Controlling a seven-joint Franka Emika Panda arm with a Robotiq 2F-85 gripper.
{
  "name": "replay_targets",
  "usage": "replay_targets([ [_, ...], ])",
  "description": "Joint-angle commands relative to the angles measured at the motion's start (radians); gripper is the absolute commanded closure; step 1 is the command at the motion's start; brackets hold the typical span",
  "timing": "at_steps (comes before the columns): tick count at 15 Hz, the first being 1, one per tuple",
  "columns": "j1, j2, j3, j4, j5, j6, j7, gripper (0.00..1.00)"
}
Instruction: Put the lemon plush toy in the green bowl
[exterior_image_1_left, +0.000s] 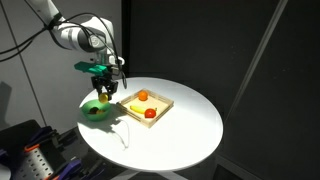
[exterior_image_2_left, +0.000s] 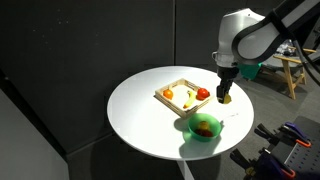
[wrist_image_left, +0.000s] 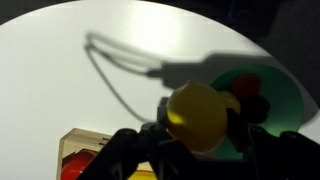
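Observation:
My gripper (wrist_image_left: 198, 140) is shut on the lemon plush toy (wrist_image_left: 198, 113), a pale yellow ball that fills the middle of the wrist view. The green bowl (wrist_image_left: 292, 100) lies below and to the right of it, with a dark red toy (wrist_image_left: 252, 92) inside. In both exterior views the gripper (exterior_image_1_left: 107, 90) (exterior_image_2_left: 225, 96) hangs above the table, near the green bowl (exterior_image_1_left: 97, 113) (exterior_image_2_left: 203, 129). It is above the bowl's rim level.
The square wooden tray holds an orange toy (exterior_image_1_left: 143, 96), a red toy (exterior_image_1_left: 150, 113) and a longer yellow toy (exterior_image_1_left: 134, 107). All stand on a round white table (exterior_image_1_left: 185, 130) with dark curtains behind. The thin shadow of the arm's cable (wrist_image_left: 115, 70) lies on the table.

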Motion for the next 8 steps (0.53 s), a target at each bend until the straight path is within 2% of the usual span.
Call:
replay_targets([
  [1,0.0,0.0,0.001,0.001,0.0,-0.002,0.0,0.41],
  [7,0.0,0.0,0.001,0.001,0.0,-0.002,0.0,0.41],
  [8,0.0,0.0,0.001,0.001,0.0,-0.002,0.0,0.66],
])
